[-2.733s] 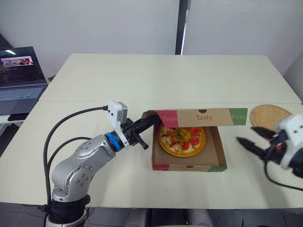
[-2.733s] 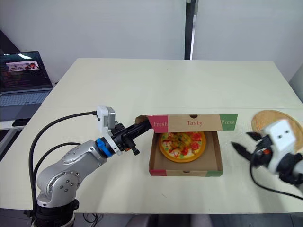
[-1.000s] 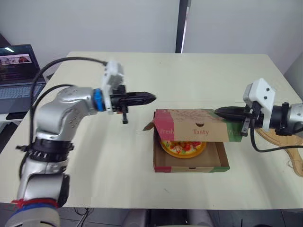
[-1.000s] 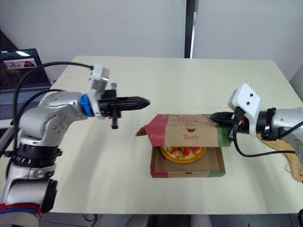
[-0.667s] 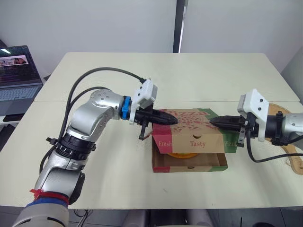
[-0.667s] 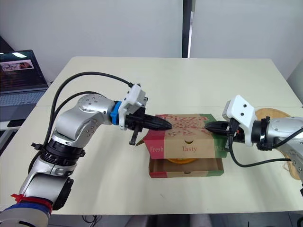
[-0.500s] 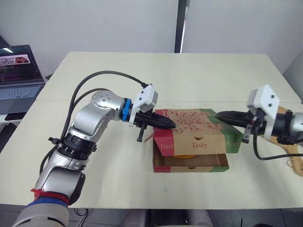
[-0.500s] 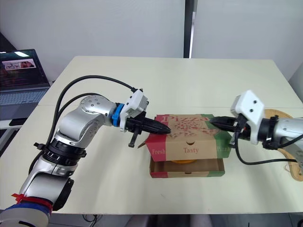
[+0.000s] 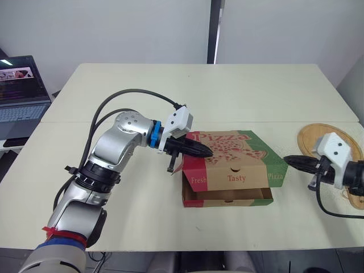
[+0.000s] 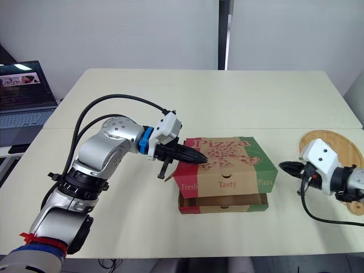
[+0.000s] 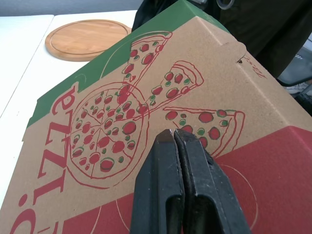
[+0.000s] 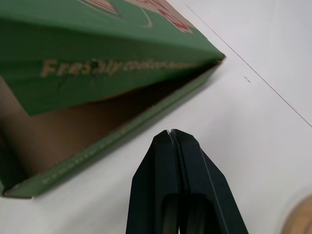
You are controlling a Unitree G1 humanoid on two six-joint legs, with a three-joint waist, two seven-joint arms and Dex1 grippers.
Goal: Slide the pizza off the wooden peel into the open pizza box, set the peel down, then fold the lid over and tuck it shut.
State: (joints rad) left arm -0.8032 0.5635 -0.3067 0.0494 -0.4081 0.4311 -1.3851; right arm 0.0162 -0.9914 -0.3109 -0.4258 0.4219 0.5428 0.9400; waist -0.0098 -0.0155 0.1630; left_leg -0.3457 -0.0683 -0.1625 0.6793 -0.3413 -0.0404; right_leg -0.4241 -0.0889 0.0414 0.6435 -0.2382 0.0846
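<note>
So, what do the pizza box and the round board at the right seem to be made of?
The pizza box seems to be thin cardboard: matte brown, with red and green printed panels, plain brown inside and creased at the folds. The round board looks like wood: light tan and smooth, with a low sheen and a raised rim. Its grain is too faint to confirm.

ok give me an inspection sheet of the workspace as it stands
surface: pale table, seam across the middle.
job's things: pizza box with lid folded over, front not tucked, gap showing along it; wooden peel lying on the table to the box's right.
clutter: nothing seen.
grippers: left gripper shut, tips on the lid's left part; right gripper shut, apart from the box, to its right.
cables: black cable looping from the left wrist; thinner cable trailing from the right wrist.
surroundings: open laptop off the table's left; white wall behind.
</note>
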